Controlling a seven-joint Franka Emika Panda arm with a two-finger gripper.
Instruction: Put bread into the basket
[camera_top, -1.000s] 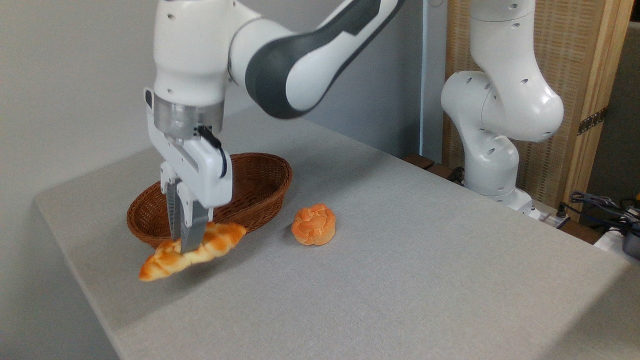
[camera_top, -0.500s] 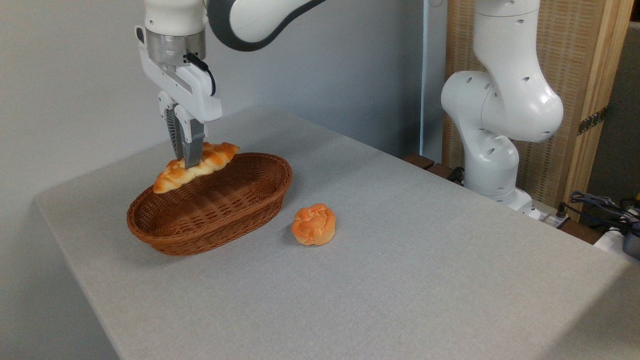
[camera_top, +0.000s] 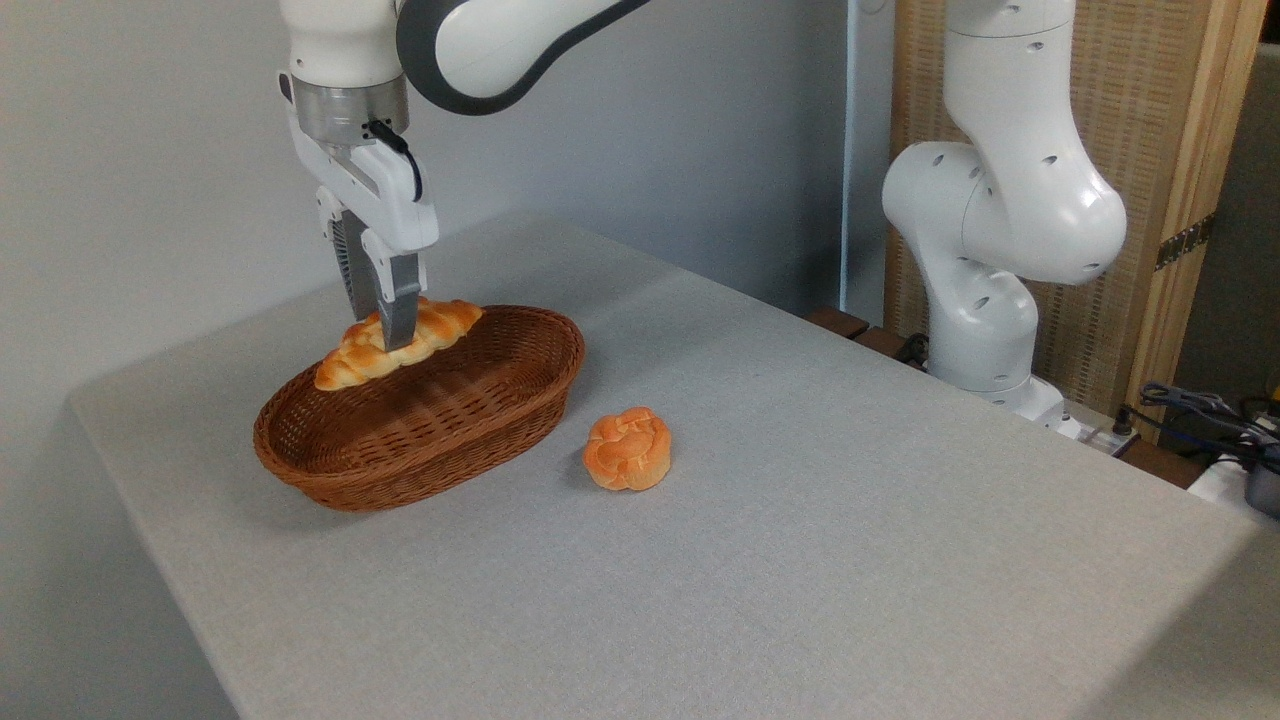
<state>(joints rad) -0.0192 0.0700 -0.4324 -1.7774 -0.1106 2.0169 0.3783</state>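
Note:
The long braided golden-orange bread (camera_top: 440, 322) hangs tilted over the far side of the reddish-brown oval wicker basket (camera_top: 480, 425), its left end lower. My gripper (camera_top: 388, 335) comes straight down from above and is opening to let go of the bread near its middle. The loaf sits at about the height of the basket's far rim; I cannot tell whether it touches the weave. The basket's inside is otherwise bare.
A small round orange knotted bun (camera_top: 627, 449) lies on the grey table (camera_top: 800, 520) just right of the basket. The arm's white base (camera_top: 990, 300) stands at the table's far right edge, with cables beyond it.
The gripper lifted the bread from the table in front of the basket, carried it up and back over the basket, and has since come slightly lower and to the right.

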